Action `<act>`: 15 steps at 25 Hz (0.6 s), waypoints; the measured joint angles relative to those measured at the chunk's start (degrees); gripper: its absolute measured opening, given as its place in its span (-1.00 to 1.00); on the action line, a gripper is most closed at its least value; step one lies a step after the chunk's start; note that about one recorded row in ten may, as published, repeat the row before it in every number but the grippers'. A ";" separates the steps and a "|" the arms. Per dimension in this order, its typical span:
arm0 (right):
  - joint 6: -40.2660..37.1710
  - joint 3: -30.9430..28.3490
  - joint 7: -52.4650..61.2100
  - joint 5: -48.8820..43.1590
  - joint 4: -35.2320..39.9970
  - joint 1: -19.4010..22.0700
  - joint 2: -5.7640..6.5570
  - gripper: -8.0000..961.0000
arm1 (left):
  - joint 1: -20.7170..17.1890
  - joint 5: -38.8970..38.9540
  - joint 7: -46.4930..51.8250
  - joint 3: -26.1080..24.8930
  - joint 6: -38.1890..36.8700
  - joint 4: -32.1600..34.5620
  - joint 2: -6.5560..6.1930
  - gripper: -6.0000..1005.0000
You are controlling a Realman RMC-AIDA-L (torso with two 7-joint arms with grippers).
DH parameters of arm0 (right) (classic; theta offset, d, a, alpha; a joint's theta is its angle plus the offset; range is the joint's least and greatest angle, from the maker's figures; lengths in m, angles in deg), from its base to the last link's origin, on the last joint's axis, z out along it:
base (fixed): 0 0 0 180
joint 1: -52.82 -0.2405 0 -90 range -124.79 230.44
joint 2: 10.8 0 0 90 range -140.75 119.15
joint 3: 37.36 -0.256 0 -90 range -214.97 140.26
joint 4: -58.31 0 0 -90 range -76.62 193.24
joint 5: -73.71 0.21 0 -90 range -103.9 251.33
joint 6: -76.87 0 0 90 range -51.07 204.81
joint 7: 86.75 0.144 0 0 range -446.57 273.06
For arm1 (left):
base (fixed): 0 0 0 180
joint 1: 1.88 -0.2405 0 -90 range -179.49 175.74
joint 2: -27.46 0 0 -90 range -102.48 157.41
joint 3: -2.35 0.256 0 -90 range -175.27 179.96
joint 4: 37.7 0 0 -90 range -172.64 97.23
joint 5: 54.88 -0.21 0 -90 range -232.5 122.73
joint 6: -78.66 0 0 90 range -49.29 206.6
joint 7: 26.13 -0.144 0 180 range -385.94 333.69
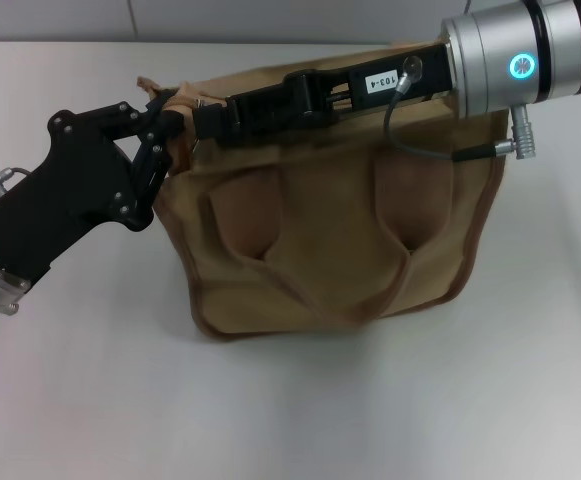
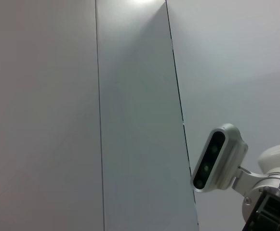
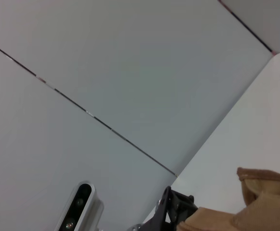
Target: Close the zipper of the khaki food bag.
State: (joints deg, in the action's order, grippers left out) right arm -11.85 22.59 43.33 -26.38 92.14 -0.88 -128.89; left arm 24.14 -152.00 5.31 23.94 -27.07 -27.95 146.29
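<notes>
The khaki food bag stands upright on the white table, one loop handle hanging down the front. My left gripper is shut on the bag's top left corner. My right gripper reaches in from the right along the bag's top to its left end and is closing on the small silver pull tab. The right arm hides most of the zipper line. A corner of the bag also shows in the right wrist view, with a black part of the left gripper beside it.
The table is bare white in front of and beside the bag. A grey panelled wall stands behind the table. The left wrist view shows only this wall and part of the right arm with its wrist camera.
</notes>
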 joint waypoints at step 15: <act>1.28 0.25 0.29 -0.03 0.31 -0.52 -0.31 -0.07 | 0.42 0.22 -0.15 0.05 0.12 -0.08 0.18 -0.90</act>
State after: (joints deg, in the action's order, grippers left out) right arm -10.56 22.84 43.62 -26.41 92.44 -1.40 -129.20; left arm 24.56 -151.78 5.15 23.99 -26.95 -28.04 146.47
